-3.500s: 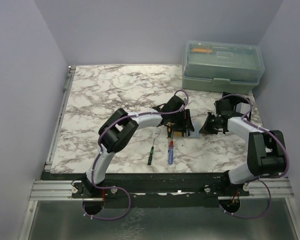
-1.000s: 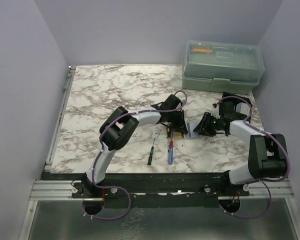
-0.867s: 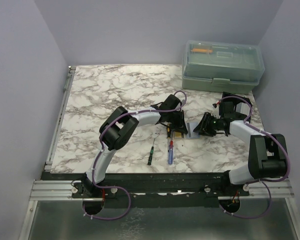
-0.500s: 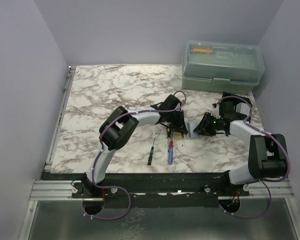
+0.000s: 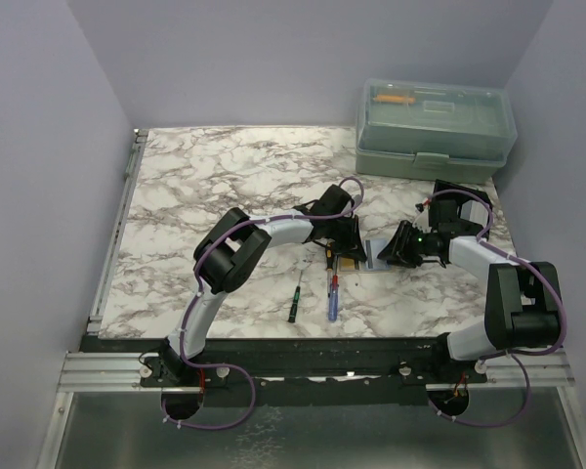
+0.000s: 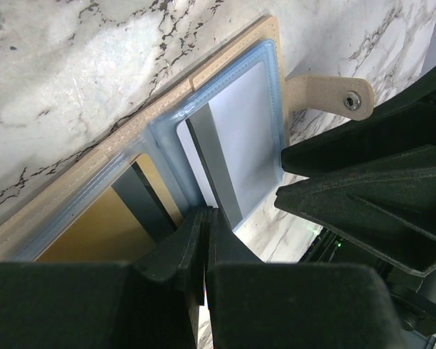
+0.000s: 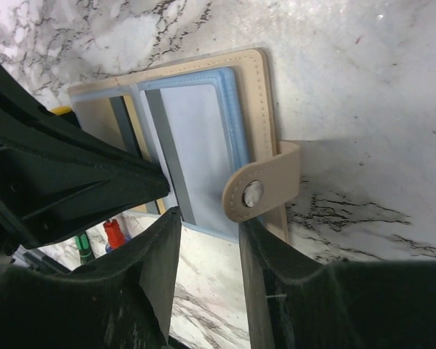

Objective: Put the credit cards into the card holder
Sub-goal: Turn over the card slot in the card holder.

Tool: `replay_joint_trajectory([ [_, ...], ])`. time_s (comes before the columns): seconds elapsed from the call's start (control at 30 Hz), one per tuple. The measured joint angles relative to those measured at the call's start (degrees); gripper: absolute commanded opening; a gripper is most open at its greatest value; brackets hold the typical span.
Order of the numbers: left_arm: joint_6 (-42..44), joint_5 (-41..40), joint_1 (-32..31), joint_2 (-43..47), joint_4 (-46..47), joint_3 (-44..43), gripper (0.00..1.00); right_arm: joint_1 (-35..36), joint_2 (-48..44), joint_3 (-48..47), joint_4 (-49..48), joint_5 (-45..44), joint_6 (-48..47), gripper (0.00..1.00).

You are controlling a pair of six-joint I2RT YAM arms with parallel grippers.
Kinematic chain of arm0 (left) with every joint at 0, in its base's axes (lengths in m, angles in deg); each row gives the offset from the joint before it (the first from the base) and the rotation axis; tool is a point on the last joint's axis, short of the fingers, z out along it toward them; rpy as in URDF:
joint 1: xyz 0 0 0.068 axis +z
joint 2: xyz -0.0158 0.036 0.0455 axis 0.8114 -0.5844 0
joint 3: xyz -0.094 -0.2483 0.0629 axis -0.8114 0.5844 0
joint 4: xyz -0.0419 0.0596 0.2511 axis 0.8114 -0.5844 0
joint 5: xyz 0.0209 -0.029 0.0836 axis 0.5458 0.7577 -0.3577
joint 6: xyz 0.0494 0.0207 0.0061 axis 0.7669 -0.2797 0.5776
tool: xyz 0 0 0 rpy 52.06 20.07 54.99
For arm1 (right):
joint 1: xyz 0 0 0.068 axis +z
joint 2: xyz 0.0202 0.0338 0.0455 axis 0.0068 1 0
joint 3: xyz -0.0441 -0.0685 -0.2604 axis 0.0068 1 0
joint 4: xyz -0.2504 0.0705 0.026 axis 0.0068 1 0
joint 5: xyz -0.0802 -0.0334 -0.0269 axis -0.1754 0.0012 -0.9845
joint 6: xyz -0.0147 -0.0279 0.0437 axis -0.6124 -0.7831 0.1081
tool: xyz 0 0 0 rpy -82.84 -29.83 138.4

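Wallet [image 5: 371,256] lying open and flat on the marble table [image 5: 205,195], seen from above a little toward 4 o'clock of the tabletop's middle, between two black grippers. The left arm comes in from 7 o'clock with its elbow bent, and the left gripper [image 5: 349,246] is down on the wallet's 9 o'clock side. The right arm doubles back on itself, with the right gripper [image 5: 398,251] low at the wallet's 3 o'clock side. A green toolbox [image 5: 436,127] stands at the 1 o'clock corner.

From the left wrist, the wallet shows a tan cover lined with clear bluish sleeves. A pale card [image 6: 240,131] with a dark stripe sits in the sleeve toward 1 o'clock, and a gold card [image 6: 87,240] in the sleeve at 8 o'clock. The snap tab [image 6: 333,93] sticks out at 2 o'clock. The left fingers [image 6: 182,247] are clenched together, tips at the pale card's sleeve; whether they pinch anything I cannot tell.

From the right wrist, the pale card lies toward 12 o'clock and the snap tab at 3 o'clock. The right fingers [image 7: 156,276] stand apart, released, along the wallet's near edge.
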Motion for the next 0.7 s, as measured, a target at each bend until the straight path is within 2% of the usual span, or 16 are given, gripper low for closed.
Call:
replay_joint_trajectory([
  [0.37,-0.6,0.4,0.2,0.0,1.0,0.7,0.01,0.0,0.0,0.0,1.0,-2.7,0.6,0.42],
  [0.7,-0.9,0.8,0.3,0.0,1.4,0.9,0.00,-0.1,0.0,0.4,0.1,0.1,1.0,0.32],
])
